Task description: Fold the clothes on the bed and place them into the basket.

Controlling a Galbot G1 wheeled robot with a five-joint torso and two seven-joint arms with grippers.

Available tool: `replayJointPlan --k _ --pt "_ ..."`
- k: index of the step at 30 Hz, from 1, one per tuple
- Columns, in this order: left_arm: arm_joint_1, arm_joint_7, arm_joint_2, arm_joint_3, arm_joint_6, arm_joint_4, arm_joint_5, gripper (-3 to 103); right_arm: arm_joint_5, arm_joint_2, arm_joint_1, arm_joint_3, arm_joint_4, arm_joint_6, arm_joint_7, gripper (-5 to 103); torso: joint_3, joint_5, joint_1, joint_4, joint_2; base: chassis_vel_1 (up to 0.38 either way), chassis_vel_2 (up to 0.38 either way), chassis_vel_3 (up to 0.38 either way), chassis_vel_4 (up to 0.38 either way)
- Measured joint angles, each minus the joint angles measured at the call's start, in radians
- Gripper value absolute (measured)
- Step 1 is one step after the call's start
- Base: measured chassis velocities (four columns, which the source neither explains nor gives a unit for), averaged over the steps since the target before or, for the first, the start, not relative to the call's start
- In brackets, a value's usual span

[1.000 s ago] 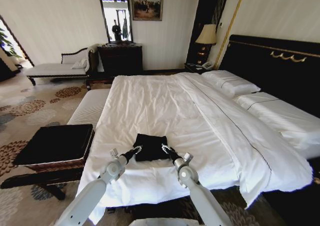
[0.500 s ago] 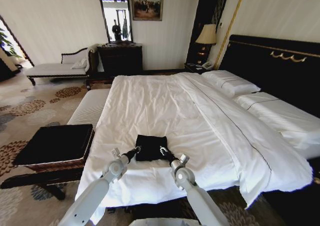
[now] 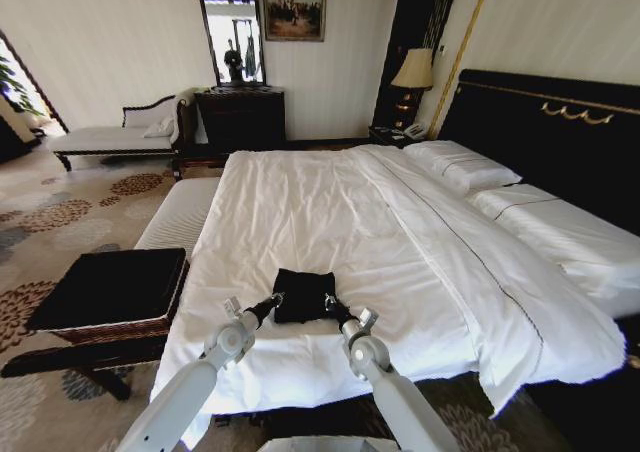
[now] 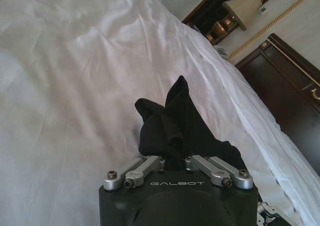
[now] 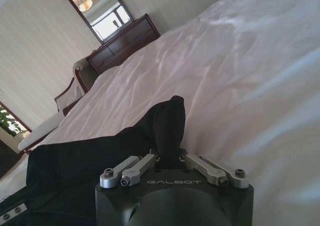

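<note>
The clothes (image 3: 303, 294), a black T-shirt folded into a small bundle, lie on the white duvet of the bed (image 3: 330, 202) near its foot edge. My left gripper (image 3: 275, 299) is shut on the bundle's left side, and my right gripper (image 3: 330, 301) is shut on its right side. In the left wrist view black cloth (image 4: 175, 126) bunches up from between the fingers of the left gripper (image 4: 172, 158). The right wrist view shows a fold of the shirt (image 5: 167, 121) standing up in the right gripper (image 5: 167, 158). The basket (image 3: 105, 330), brown wicker with a black top, stands left of the bed's foot.
A long white padded bench (image 3: 180, 212) runs along the bed's left side beyond the basket. Pillows (image 3: 460, 164) and a black headboard (image 3: 560, 132) are at the right. A dark dresser (image 3: 240, 117) and a white chaise (image 3: 110, 137) stand by the far wall. Patterned carpet lies at left.
The shirt bundle has been drawn slightly narrower between the two grippers, and the right arm has shifted a little to the left. The camera has not moved.
</note>
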State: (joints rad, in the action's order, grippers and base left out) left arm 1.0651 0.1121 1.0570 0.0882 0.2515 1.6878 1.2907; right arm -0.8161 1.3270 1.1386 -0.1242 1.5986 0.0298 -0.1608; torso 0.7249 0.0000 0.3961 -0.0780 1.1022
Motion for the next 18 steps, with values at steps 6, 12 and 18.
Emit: replayJointPlan --k 6,12,18 --pt "0.022 0.028 -0.005 0.028 -0.004 0.083 0.009 11 0.05 -0.009 0.001 0.012 0.051 -0.043 -0.006 9 0.0 0.0 0.0 0.0002 0.0 0.0 0.0 0.0 0.0" --pt "0.026 0.06 -0.014 0.045 -0.003 0.14 0.015 11 0.064 -0.012 -0.002 0.027 0.083 -0.052 -0.014 9 0.0 0.0 0.0 0.0001 0.0 0.0 0.0 0.0 0.0" --pt "0.047 0.069 -0.023 0.065 -0.001 0.17 0.017 11 0.106 -0.005 0.0 0.035 0.087 -0.069 -0.013 9 0.0 0.0 0.0 0.0002 0.0 0.0 0.0 0.0 0.0"
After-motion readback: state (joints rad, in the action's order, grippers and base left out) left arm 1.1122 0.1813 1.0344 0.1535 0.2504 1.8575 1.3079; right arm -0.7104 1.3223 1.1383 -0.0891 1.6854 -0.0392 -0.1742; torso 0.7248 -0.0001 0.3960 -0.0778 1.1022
